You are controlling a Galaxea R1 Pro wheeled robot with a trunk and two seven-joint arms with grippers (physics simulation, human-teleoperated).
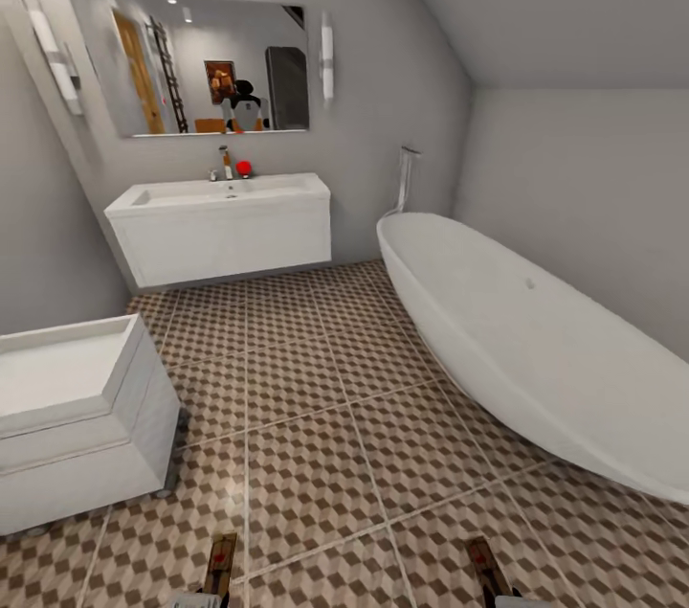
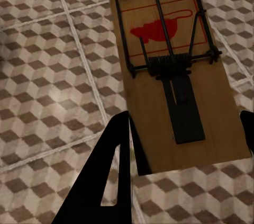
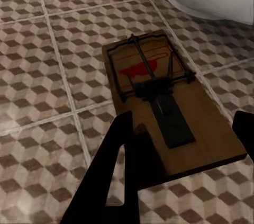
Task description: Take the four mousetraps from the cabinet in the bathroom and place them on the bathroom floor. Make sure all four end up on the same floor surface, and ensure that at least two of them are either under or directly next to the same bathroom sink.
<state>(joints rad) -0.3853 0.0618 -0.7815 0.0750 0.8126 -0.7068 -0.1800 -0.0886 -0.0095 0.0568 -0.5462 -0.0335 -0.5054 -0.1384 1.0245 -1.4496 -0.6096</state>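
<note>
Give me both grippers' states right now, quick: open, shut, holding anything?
Left gripper: shut on a mousetrap, held above the bathroom floor.
Right gripper: shut on a second mousetrap, also above the floor.

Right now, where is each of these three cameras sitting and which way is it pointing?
Head view: on the robot's head, looking forward and down at the bathroom sink, bathtub and bathroom floor.
Left wrist view: near the left claw, looking along its dark fingers at a mousetrap.
Right wrist view: near the right claw, at another mousetrap.
All share the cube-patterned tiles.
</note>
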